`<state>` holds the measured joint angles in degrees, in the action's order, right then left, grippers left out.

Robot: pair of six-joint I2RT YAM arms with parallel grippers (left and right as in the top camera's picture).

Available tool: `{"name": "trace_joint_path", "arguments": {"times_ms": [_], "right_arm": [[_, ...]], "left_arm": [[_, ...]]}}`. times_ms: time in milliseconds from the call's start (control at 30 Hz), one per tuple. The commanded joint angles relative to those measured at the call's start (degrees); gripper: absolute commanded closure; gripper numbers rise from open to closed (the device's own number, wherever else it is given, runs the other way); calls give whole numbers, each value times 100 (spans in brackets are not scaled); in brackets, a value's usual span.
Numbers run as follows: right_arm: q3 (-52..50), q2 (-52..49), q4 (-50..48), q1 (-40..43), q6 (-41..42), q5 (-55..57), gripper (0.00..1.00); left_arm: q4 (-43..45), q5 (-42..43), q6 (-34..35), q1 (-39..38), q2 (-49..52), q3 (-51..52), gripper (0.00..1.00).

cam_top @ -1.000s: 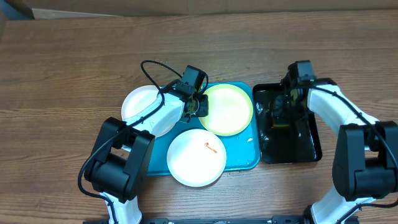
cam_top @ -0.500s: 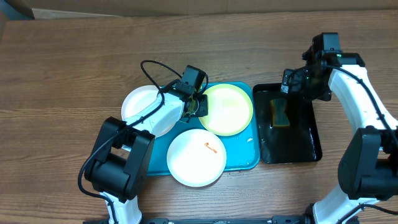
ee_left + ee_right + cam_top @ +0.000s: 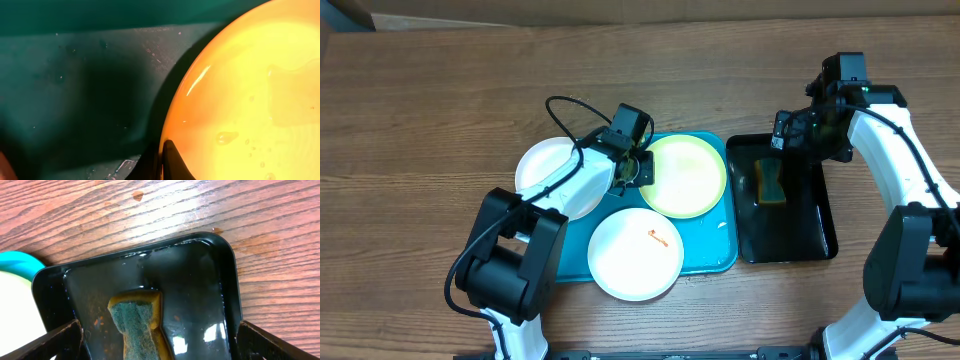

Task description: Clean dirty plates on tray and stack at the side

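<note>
Large turquoise-blue rectangular plastic tray (image 3: pixel 708 255) sits mid wooden tabletop (image 3: pixel 440 100). It carries three round shallow plates: a yellow-green-rimmed plate (image 3: pixel 688 178) at back right, a white smeared plate (image 3: pixel 635 255) with an orange-red mark overhanging the front rim, and a second white plate (image 3: pixel 542 168) overhanging the left rim. Overhead puts the left pincer (image 3: pixel 638 168) at the yellow-green-rimmed plate's left edge. Only the left wrist view shows the grip: two dark fingers (image 3: pixel 172 160) clamped on that rim, with droplets on the plate and its shadow on the tray. The right pincer (image 3: pixel 788 135) hangs over the back of a smaller black tray (image 3: pixel 790 235). The right wrist view shows its fingers spread wide and empty above a yellow sponge with green scouring face (image 3: pixel 140 325) lying in that wet tray.
</note>
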<state>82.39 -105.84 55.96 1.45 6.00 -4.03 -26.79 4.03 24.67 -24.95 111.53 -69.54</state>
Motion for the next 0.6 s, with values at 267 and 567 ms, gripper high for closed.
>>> {"name": "trace_joint_path", "arguments": {"times_ms": [267,567], "right_arm": [[83,35,-31,-9,15,35,0],[83,35,-31,-9,15,35,0]], "left_arm": [[-354,-181,-553,216,-197,-608,96],[-835,-538,-671,216,-680,-1108,96]]}}
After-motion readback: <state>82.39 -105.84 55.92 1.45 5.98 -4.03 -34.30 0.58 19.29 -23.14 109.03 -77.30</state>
